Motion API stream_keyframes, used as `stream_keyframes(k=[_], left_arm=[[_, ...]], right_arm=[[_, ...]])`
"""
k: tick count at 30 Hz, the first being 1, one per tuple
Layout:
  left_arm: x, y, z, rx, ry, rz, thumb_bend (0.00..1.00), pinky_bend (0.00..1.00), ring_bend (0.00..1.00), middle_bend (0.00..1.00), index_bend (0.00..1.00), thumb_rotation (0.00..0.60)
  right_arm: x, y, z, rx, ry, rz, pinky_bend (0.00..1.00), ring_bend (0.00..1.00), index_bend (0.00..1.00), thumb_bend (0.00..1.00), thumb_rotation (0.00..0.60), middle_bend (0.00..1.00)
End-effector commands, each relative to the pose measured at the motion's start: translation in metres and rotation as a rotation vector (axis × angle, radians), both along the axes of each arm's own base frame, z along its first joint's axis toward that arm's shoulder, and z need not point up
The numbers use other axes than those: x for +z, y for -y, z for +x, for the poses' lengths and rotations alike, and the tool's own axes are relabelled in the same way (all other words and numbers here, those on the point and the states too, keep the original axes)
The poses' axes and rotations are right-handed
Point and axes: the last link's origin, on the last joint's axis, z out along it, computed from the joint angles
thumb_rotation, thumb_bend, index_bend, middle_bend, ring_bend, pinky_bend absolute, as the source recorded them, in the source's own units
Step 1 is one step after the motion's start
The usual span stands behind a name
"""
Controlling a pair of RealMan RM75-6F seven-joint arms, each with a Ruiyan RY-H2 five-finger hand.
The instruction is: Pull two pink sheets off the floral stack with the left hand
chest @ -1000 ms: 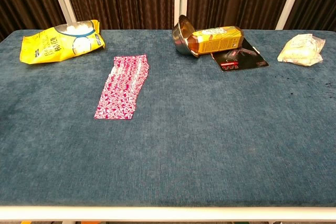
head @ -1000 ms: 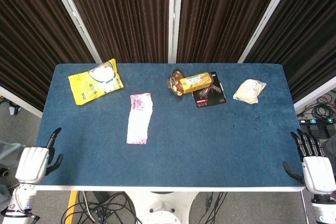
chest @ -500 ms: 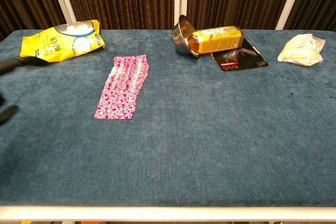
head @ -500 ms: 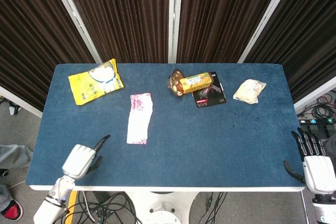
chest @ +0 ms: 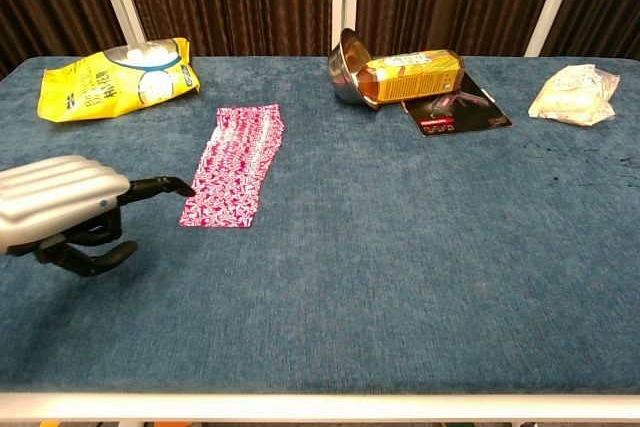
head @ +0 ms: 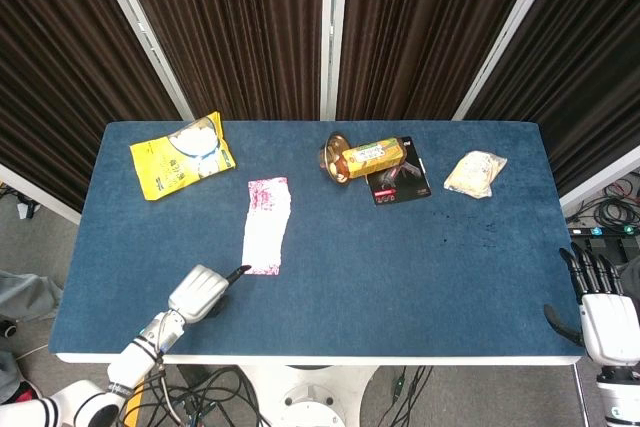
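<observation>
The floral stack of pink sheets (head: 266, 224) (chest: 236, 163) lies flat on the blue table, left of centre. My left hand (head: 204, 292) (chest: 66, 207) hovers over the table just short of the stack's near left corner. One finger points at that corner and the other fingers curl under; it holds nothing. My right hand (head: 602, 315) sits off the table's right near corner with fingers spread, empty, and does not show in the chest view.
A yellow snack bag (head: 181, 156) lies at the far left. A tipped metal bowl (head: 335, 155) with a yellow packet (head: 374, 157), a dark booklet (head: 398, 182) and a pale wrapped packet (head: 475, 173) lie along the far side.
My left hand has come from the table's near left edge in over the surface, to the right and forward, reaching the stack's near corner. The right hand has hardly moved.
</observation>
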Motion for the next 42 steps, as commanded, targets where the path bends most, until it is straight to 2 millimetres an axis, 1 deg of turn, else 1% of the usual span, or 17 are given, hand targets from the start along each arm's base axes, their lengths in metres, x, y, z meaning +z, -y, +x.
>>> stream_keyframes(k=[1,7,18,27,32,42], left_arm=[[-0.005,-0.005,0.001,0.002,-0.011,-0.004,0.52,0.9,0.92,0.98,0.13,0.6],[-0.013,-0.012,-0.001,0.015,-0.055,-0.03,0.53,0.9,0.92,0.98,0.13,0.6],[-0.021,-0.025,0.004,0.033,-0.087,-0.036,0.54,0.9,0.92,0.98,0.14,0.6],[-0.026,-0.028,0.002,0.055,-0.115,-0.049,0.55,0.9,0.92,0.98,0.14,0.6],[-0.025,-0.027,-0.002,0.063,-0.128,-0.048,0.55,0.9,0.92,0.98,0.14,0.6],[-0.013,-0.022,-0.021,0.108,-0.176,-0.041,0.55,0.9,0.92,0.98,0.14,0.6]], right_arm=[[-0.002,0.001,0.001,0.003,0.0,0.005,0.0,0.0,0.0,0.21,0.6,0.0],[-0.002,0.002,0.0,-0.002,0.001,0.002,0.0,0.0,0.0,0.21,0.6,0.0],[-0.002,0.005,-0.004,-0.018,0.007,0.002,0.0,0.0,0.0,0.2,0.6,0.0],[-0.002,0.006,-0.009,-0.031,0.01,0.005,0.0,0.0,0.0,0.2,0.6,0.0],[-0.003,0.007,-0.01,-0.032,0.011,0.004,0.0,0.0,0.0,0.2,0.6,0.0],[-0.005,0.007,-0.009,-0.029,0.009,0.008,0.0,0.0,0.0,0.21,0.6,0.0]])
